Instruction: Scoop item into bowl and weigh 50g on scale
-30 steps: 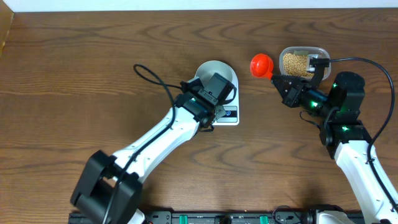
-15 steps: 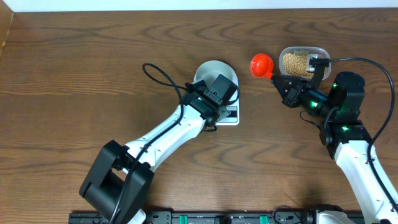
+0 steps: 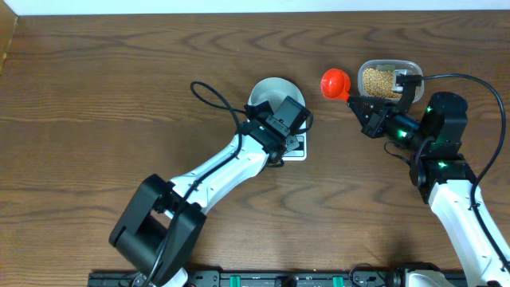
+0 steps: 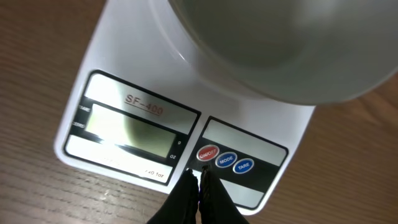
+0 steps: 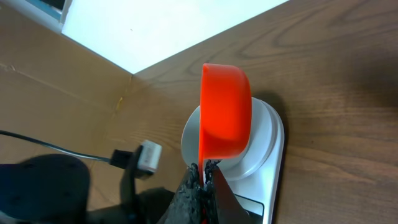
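Observation:
The white scale [image 4: 261, 134] lies under my left gripper [image 4: 199, 176], which is shut and empty. Its tips hover just below the red button [image 4: 208, 153], beside the grey display [image 4: 130, 127]. The white bowl [image 3: 271, 92] stands on the scale [image 3: 296, 149]; what shows of its inside is bare. My right gripper [image 5: 204, 169] is shut on the handle of an orange scoop [image 5: 225, 112], held in the air to the right of the scale. The scoop [image 3: 335, 82] hangs just left of a clear container [image 3: 388, 80] holding the tan beans [image 3: 379, 80].
My left arm [image 3: 231, 163] crosses the table diagonally from the front left, with a black cable loop [image 3: 209, 97] beside it. A cardboard wall [image 5: 56, 93] stands at the table's left end. The right arm [image 3: 446, 171] stands at the right edge.
My left arm has swung right and forward, bringing its shut tips over the scale's front panel. The right arm and the scoop have not moved.

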### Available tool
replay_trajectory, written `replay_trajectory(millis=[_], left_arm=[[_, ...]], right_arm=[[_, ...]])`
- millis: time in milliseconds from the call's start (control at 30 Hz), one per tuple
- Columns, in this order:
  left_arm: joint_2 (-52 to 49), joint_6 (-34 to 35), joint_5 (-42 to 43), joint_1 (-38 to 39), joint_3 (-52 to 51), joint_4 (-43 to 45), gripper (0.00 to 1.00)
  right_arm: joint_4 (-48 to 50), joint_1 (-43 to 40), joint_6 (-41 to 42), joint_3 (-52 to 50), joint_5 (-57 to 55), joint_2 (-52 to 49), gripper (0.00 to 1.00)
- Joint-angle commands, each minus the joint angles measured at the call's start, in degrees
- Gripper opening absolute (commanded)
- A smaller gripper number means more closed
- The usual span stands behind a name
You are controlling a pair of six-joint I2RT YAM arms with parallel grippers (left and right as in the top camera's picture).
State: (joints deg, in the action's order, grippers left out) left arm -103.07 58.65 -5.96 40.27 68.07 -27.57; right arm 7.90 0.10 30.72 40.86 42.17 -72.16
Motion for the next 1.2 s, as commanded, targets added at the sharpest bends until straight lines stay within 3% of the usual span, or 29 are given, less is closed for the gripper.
replay_trajectory(millis=[0, 1167], left_arm=[[-2.7, -0.1, -0.8, 0.4, -0.1, 0.2, 0.07], [-6.3, 0.6, -1.2, 0.4, -0.2, 4.1, 0.07]], right_arm=[[-0.1, -0.3, -1.2, 1.0, -0.1, -0.1, 0.01], [-1.1, -0.3, -2.1, 1.0, -0.1, -0.1, 0.01]])
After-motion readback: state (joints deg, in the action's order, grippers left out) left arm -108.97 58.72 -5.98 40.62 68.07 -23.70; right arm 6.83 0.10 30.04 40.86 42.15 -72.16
